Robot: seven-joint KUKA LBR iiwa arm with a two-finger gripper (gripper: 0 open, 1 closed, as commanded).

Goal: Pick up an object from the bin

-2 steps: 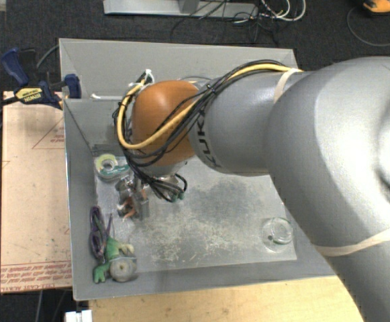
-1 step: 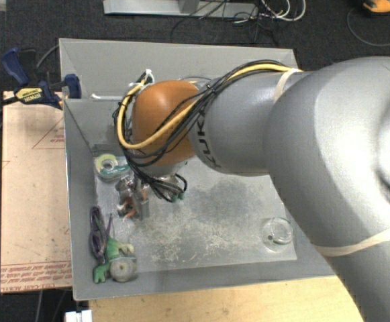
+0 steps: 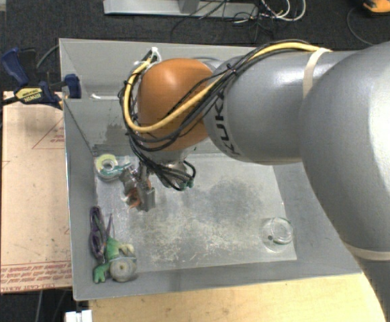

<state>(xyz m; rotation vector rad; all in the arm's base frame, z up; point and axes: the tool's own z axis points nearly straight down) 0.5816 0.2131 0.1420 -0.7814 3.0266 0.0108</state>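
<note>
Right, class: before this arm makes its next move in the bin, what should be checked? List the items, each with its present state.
1. Gripper down inside the bin, near its floor: ok.
2. Anything held by the gripper: cannot tell.
3. A thing nearby to pick: pale tape roll just beside the gripper, toward the view's left: ok.
4. Gripper apart from the bin's left wall: ok.
5. Purple cord, green piece and round disc in the front-left corner lie apart from the gripper: ok.
6. Clear round lid lies well apart on the right: ok.
</note>
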